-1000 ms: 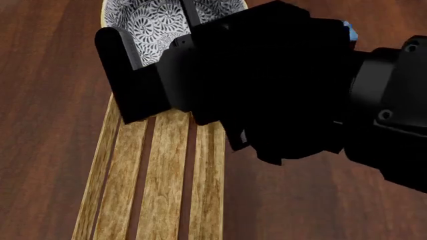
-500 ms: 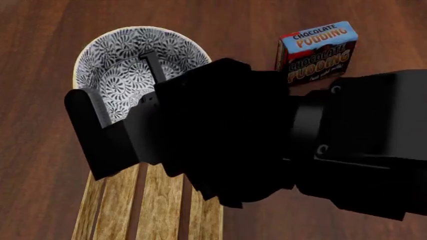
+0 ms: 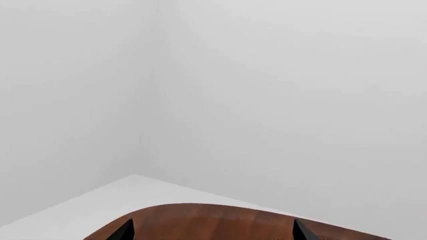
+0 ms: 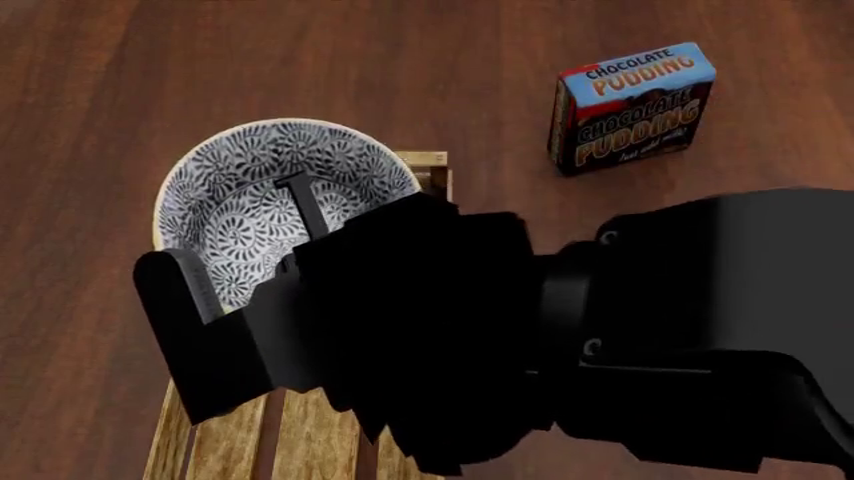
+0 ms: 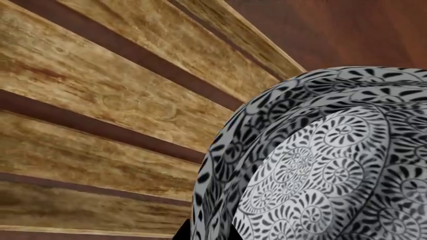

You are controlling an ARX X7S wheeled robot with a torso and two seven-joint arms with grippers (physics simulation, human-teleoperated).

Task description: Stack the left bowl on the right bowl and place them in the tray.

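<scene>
A bowl [image 4: 260, 170] with a black-and-white swirl pattern hangs over the far end of the tray [image 4: 304, 440], a light-brown slatted wooden crate. My right gripper [image 4: 227, 225] is shut on the bowl's near rim, one finger inside and one outside. In the right wrist view the bowl's wall [image 5: 320, 165] fills the right half of the frame, pinched by the right gripper [image 5: 207, 235], with the tray's slats [image 5: 100, 100] behind. I cannot tell whether a second bowl is nested in it, or whether it touches the tray. My left gripper [image 3: 212, 232] is open over bare table, away from the bowl.
A chocolate pudding box [image 4: 634, 105] stands on the dark wooden table [image 4: 107, 80] at the far right of the tray. My right arm [image 4: 694, 330] hides the tray's middle. The table's rounded edge [image 3: 200, 206] shows in the left wrist view.
The bowl in my right gripper has come down the head view, nearer to me, and now lies over the tray's far end. The pudding box came into sight.
</scene>
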